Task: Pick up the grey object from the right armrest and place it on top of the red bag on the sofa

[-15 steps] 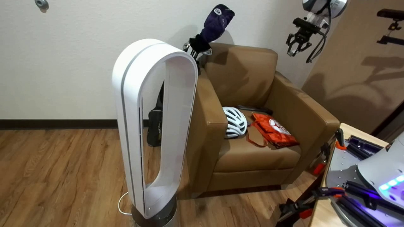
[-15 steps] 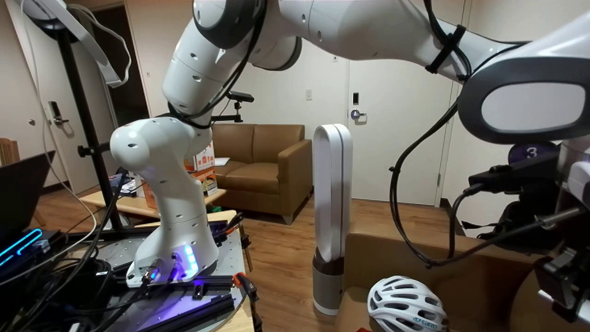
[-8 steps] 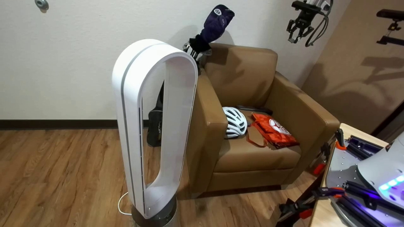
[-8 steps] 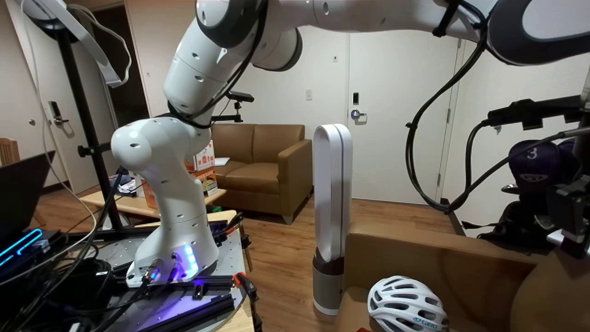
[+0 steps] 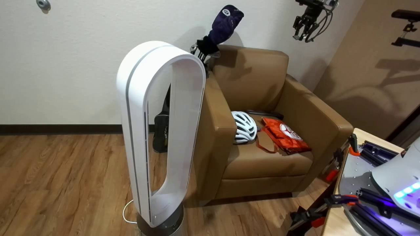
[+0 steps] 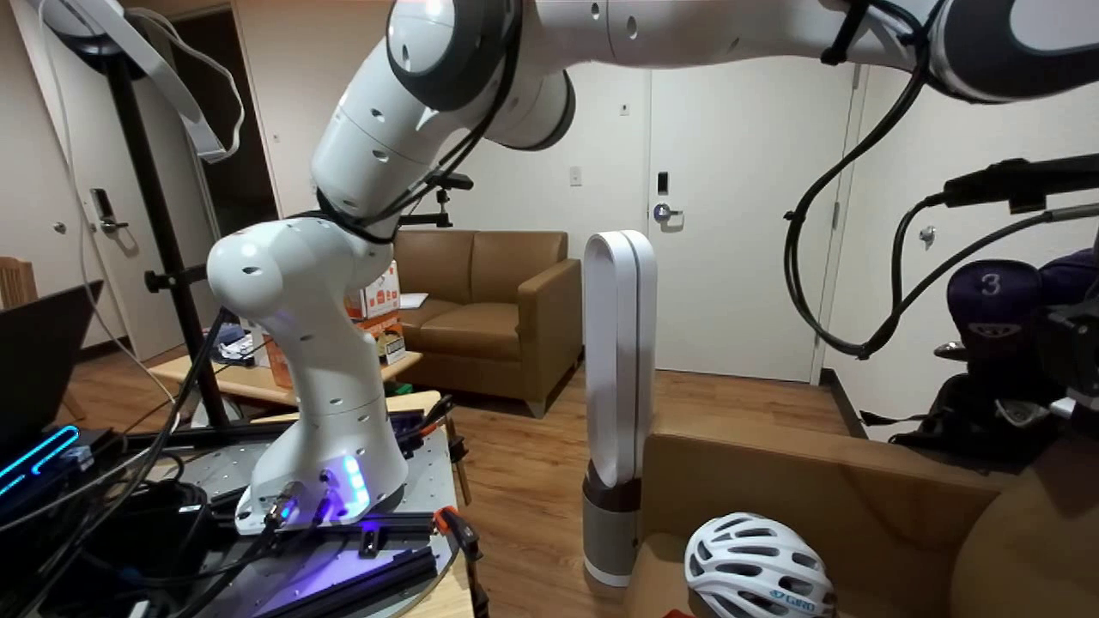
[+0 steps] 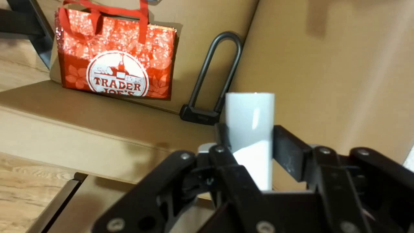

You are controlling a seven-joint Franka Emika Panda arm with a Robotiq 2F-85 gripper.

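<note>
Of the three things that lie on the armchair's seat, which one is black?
The U-shaped lock, beside the backrest: it is black, whereas the bag is mainly red and the helmet white.

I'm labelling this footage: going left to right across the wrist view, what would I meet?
Dark bars at the left edge → red bag → black U-shaped lock → grey object, held in the gripper.

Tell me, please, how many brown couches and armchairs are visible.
2: the armchair with the red bag on it and, across the room in an exterior view, a couch; others may be hidden.
</note>
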